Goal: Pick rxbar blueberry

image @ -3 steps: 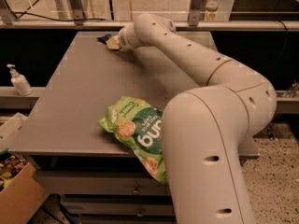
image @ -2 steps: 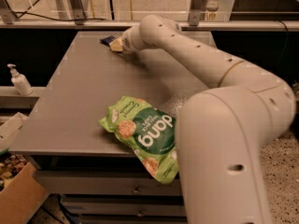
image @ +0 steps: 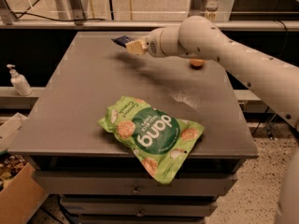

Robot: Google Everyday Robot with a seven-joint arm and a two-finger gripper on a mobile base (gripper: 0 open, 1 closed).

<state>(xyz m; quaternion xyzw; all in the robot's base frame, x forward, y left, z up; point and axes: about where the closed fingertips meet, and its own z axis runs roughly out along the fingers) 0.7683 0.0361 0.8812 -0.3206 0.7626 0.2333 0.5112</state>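
Since the rxbar blueberry (image: 121,40) juts out past the tip of the gripper (image: 132,45) in the upper left-centre of the frame, and a blurred shadow lies apart from it on the table (image: 84,106) below, I take it to be held off the surface rather than resting there. Only its dark blue end shows. The rest is tucked between the pale fingers (image: 139,47), which look clamped on the bar's near end. That grip suits a thin, flat bar, which offers little height to grab any other way. The arm (image: 219,45) reaches in from the right edge of the frame, stretched long because the grasp is near the table's back edge. An orange ball (image: 197,63) lies just under the arm, right of centre and apart from the gripper. The big green chip bag (image: 152,134) sprawls at the front edge, lower centre, with one corner hanging over, well away from the grasp. A pump bottle (image: 18,80) stands off the table at the left. To my eye the pick is nearly made, though a glossy wrapper held by one end could slip.
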